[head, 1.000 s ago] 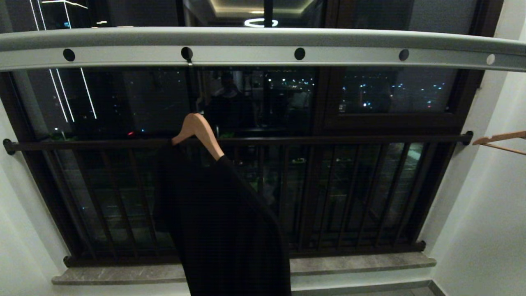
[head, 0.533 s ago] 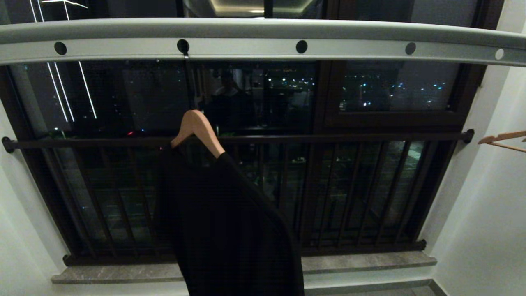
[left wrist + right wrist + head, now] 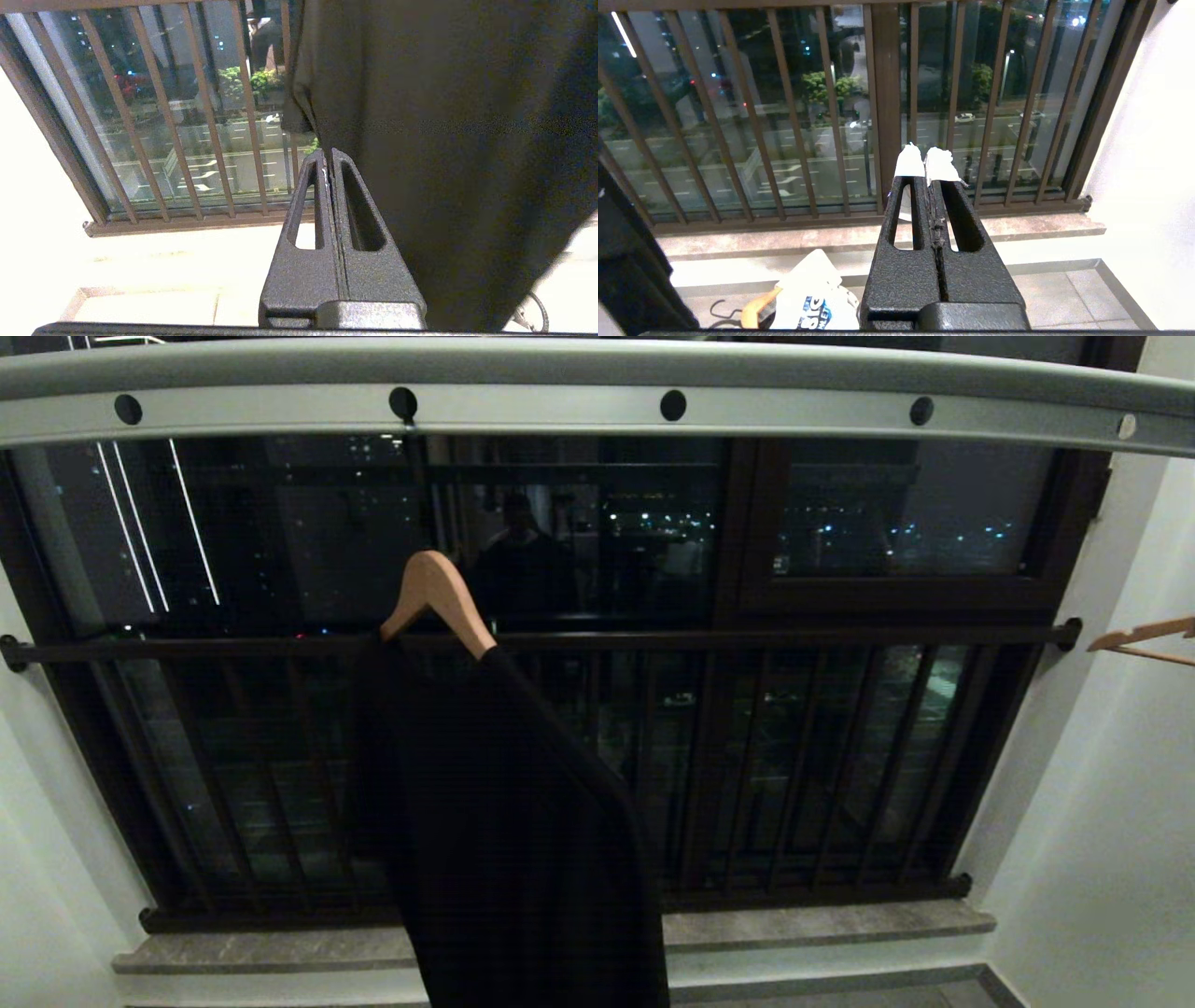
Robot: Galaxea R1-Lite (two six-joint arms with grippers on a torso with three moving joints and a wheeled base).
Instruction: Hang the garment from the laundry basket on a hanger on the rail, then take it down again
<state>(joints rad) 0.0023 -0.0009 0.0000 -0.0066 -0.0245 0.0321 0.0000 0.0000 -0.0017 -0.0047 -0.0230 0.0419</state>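
A dark garment [image 3: 513, 840] hangs on a wooden hanger [image 3: 434, 597]. The hanger's hook goes up into the second hole of the pale grey rail [image 3: 560, 411] across the top of the head view. Neither gripper shows in the head view. In the left wrist view my left gripper [image 3: 329, 156] is shut and empty, with the garment [image 3: 444, 140] hanging just beyond and beside its tips. In its own wrist view my right gripper [image 3: 927, 161] is shut and empty, its white-taped tips pointing at the window guard, the garment [image 3: 621, 261] off to one side. The laundry basket is out of view.
Dark brown window-guard bars [image 3: 653, 639] and a stone sill [image 3: 822, 929] lie behind the garment. A second wooden hanger [image 3: 1144, 639] juts from the right wall. On the floor below my right gripper lies a white printed bag [image 3: 812, 298] with an orange piece.
The whole head picture has shifted: rail, hanger and window now sit higher, so the camera has moved. The garment's lower edge swayed slightly. Both grippers stay shut.
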